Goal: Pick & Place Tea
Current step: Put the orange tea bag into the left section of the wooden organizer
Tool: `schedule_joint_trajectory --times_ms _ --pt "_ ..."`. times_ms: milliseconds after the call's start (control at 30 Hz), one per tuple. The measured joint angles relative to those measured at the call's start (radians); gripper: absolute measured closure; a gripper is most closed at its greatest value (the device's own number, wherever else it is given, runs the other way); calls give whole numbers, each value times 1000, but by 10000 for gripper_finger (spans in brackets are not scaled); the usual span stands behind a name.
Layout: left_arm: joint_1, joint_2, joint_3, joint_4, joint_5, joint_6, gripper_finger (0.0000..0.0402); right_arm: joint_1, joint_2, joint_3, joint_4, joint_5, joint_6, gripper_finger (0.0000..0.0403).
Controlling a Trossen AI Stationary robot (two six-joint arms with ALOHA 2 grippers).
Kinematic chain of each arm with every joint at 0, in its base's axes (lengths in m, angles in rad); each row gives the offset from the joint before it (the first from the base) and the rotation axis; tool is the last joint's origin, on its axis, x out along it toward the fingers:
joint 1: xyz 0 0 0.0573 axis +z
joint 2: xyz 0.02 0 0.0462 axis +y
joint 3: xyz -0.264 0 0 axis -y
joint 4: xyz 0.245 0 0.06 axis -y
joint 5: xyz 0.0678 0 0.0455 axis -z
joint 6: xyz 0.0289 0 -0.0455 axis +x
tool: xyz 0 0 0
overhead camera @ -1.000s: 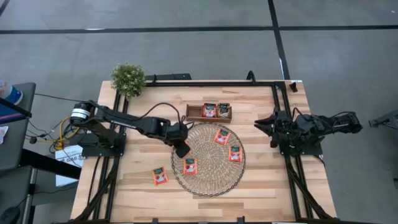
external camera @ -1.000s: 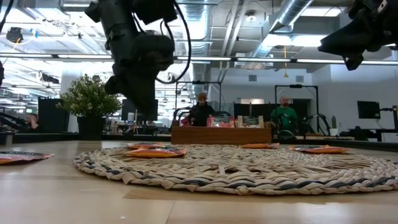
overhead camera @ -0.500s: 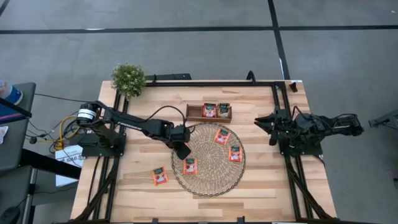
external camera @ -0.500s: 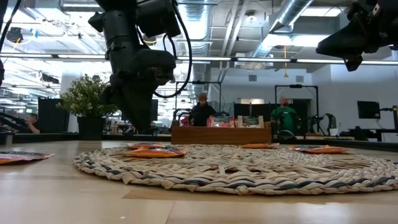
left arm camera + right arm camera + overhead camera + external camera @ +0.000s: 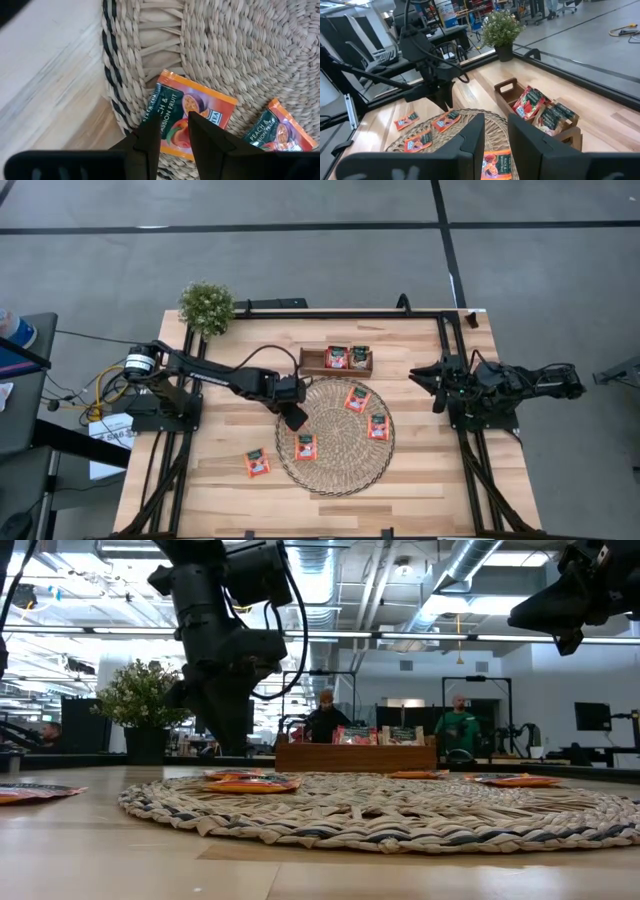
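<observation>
The left claw (image 5: 295, 420) hangs over the woven mat's (image 5: 340, 470) left edge, fingers slightly parted, grasping nothing, its tips hiding part of the orange tea sachet (image 5: 192, 112) beneath. It has come down toward that sachet since earlier. The right claw (image 5: 425, 383) waits near the counter's (image 5: 420, 480) right edge, empty, fingers narrowly apart.

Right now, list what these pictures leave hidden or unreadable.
- Wooden tray, high view: the sachets inside overlap, so their count cannot be told; in the right wrist view they lean against each other too.
- Sachet below the left gripper, left wrist view: the fingers cover part of it.
- Second sachet, left wrist view: partly covered by the gripper's body.
- Sachets on the mat, low view: seen edge-on, prints unreadable.
</observation>
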State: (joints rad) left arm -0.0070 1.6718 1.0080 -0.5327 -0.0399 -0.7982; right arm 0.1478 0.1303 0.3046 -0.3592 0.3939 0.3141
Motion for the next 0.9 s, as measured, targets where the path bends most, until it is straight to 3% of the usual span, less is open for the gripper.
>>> schedule_joint_trajectory --times_ms 600,900 --pt "1 0 0 -6 6 84 269 0 0 0 0 0 1 326" --pt "1 0 0 1 21 132 273 0 0 0 0 0 1 326"
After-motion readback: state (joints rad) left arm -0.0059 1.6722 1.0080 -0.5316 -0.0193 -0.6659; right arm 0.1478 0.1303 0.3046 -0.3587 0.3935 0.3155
